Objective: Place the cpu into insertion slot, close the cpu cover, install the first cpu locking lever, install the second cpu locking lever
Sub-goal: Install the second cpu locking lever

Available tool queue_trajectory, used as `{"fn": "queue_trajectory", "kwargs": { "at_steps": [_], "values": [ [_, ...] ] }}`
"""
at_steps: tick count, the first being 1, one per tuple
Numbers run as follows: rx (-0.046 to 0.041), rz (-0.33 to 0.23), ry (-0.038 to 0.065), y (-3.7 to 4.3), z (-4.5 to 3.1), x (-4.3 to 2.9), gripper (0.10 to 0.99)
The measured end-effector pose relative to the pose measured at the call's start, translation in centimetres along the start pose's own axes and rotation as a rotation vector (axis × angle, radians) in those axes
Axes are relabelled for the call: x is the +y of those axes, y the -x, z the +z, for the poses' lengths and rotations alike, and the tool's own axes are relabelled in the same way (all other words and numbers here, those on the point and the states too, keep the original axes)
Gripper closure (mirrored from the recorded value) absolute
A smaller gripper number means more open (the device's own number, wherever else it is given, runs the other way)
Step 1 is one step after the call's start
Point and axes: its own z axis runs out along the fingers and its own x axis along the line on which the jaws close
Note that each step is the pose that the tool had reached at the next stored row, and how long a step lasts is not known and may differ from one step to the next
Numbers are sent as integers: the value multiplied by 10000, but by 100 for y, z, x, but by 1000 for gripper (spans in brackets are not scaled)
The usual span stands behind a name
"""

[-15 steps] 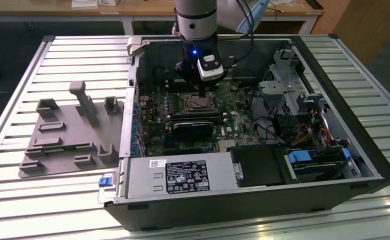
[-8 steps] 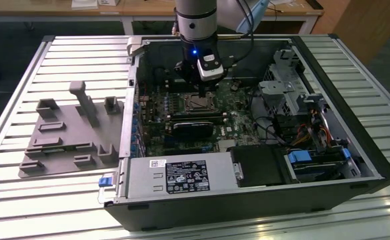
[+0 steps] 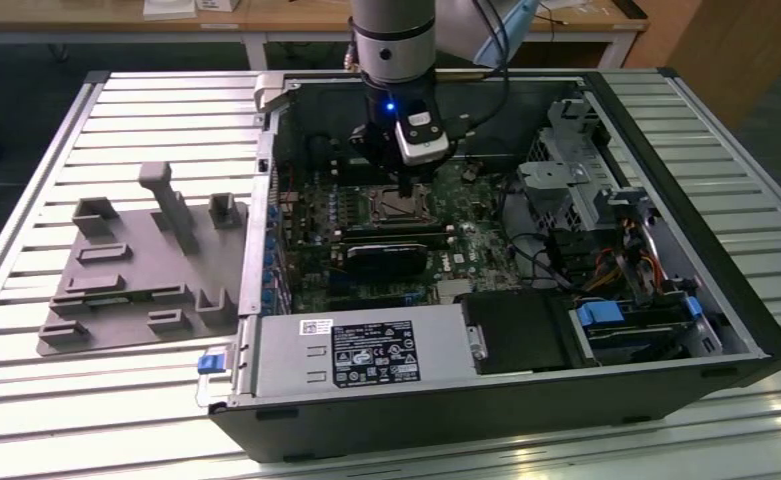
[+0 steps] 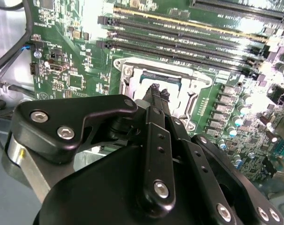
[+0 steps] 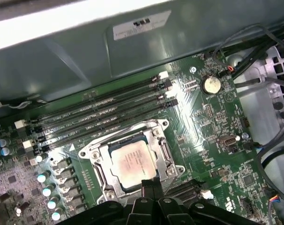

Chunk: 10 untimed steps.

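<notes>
The jaws look pressed together into one narrow black tip, though the gripper's (image 4: 156,91) own linkage hides part of them, and that tip hangs just over the near edge of the insertion slot (image 5: 132,161). The cpu (image 5: 131,163) lies flat in the slot with the cpu cover (image 5: 95,152) down around it, framing its pale top. Green motherboard (image 5: 203,122) and long memory slots (image 5: 99,119) surround the socket inside the open computer case (image 3: 710,290).

From my second wrist view, the gripper (image 4: 156,90) linkage hides much of the cpu (image 4: 166,80) and the near side of the insertion slot (image 4: 127,77). In the first wrist view, its fingertips cross the cpu cover's (image 5: 95,151) near edge, and I cannot tell whether they touch it.
</notes>
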Motion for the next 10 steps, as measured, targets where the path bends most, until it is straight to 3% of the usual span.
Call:
{"fn": "queue_trajectory", "kwargs": {
  "at_steps": [10],
  "values": [
    [0,0,-1,61,5,-158,984]
  ]
}}
